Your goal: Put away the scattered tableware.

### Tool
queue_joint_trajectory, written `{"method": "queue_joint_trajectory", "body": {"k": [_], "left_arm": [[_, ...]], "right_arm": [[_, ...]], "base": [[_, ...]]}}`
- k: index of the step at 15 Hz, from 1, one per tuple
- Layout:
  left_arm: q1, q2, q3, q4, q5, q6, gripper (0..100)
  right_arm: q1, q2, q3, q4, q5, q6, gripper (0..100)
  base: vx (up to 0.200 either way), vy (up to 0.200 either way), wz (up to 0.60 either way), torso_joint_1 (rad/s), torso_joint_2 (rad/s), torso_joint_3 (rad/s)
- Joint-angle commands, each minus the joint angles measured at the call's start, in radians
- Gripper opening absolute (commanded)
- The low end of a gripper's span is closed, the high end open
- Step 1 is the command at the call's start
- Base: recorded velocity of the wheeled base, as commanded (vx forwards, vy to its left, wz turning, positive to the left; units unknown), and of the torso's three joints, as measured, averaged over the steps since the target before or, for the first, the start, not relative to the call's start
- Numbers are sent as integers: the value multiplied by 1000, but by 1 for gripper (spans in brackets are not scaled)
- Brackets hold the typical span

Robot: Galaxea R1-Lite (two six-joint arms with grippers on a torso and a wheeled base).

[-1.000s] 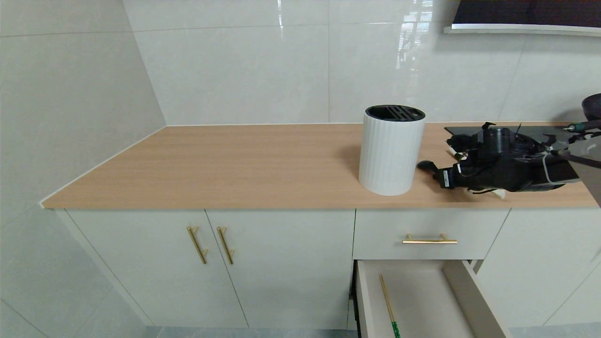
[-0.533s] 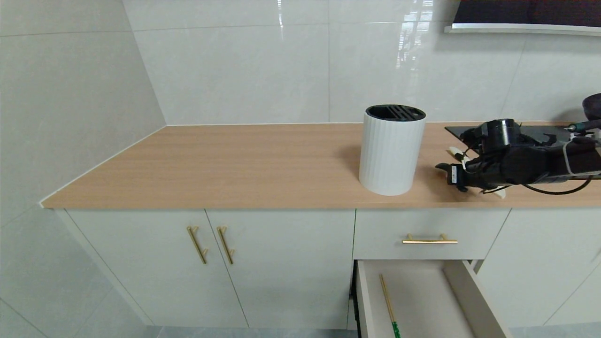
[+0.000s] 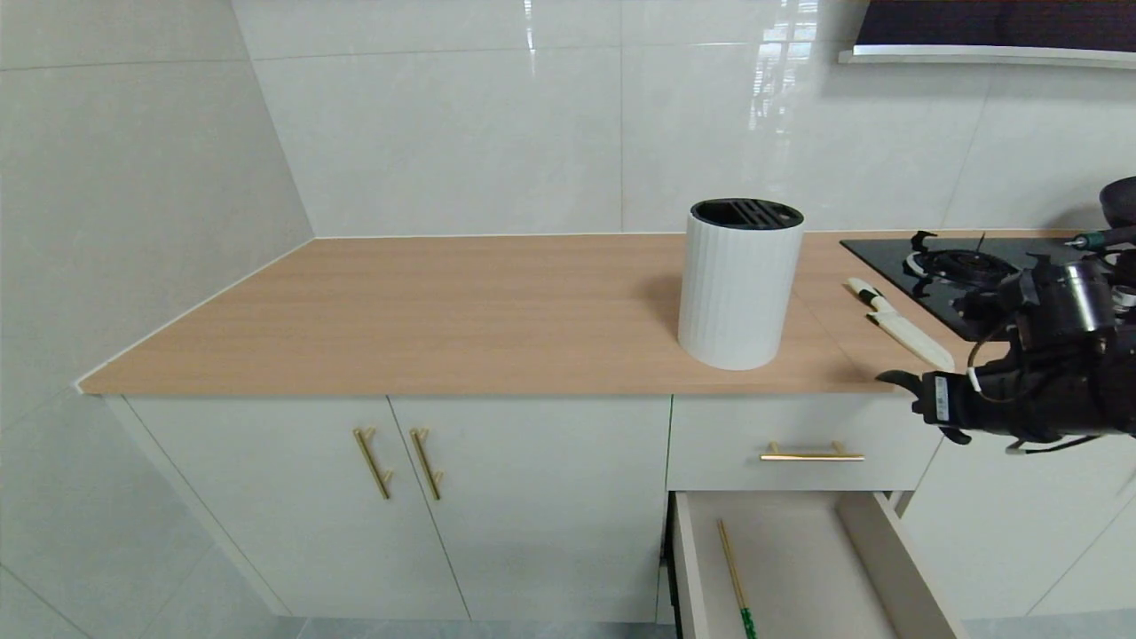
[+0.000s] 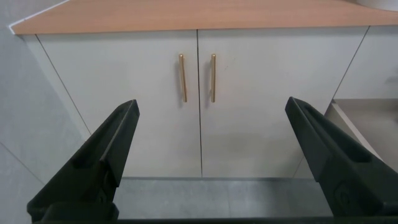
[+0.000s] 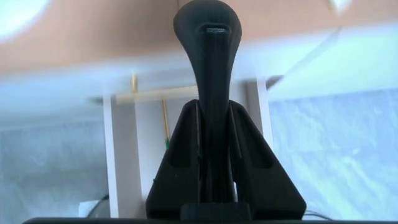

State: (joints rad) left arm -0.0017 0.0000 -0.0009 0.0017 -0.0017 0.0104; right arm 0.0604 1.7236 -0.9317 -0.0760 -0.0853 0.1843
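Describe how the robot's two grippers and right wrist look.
Left gripper: matte black, with two broad, angular fingers. Right gripper: also black, with a white label behind the fingers, thin black cables looping round the wrist, and a silver-banded cylindrical module on top.

Holder (image 3: 740, 284) stands on the table (image 3: 444, 311). Knife (image 3: 901, 323) lies to its right, with the stove (image 3: 941, 266) behind the knife. 1 drawer (image 3: 799, 550) below holds chopsticks (image 3: 733, 572).
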Motion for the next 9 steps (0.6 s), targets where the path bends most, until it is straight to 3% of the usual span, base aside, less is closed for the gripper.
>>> {"method": "queue_joint_trajectory", "body": {"k": [1,3,6,9], "left_arm": [[0,2,-1,0,0,0,100],[0,2,-1,0,0,0,100],[0,2,1,0,0,0,100],[0,2,-1,0,0,0,100]], "right_arm": [[19,-125,156,-73,-1,1,0],[44,-125,257,-162,1,0,0],[56,-49,281,-203,-1,-2,0],[62,-16,301,-206,-1,-9,0]], "base": [[0,0,0,0,0,0],[0,0,0,0,0,0],[0,0,0,0,0,0],[0,0,0,-142,326,194]]}}
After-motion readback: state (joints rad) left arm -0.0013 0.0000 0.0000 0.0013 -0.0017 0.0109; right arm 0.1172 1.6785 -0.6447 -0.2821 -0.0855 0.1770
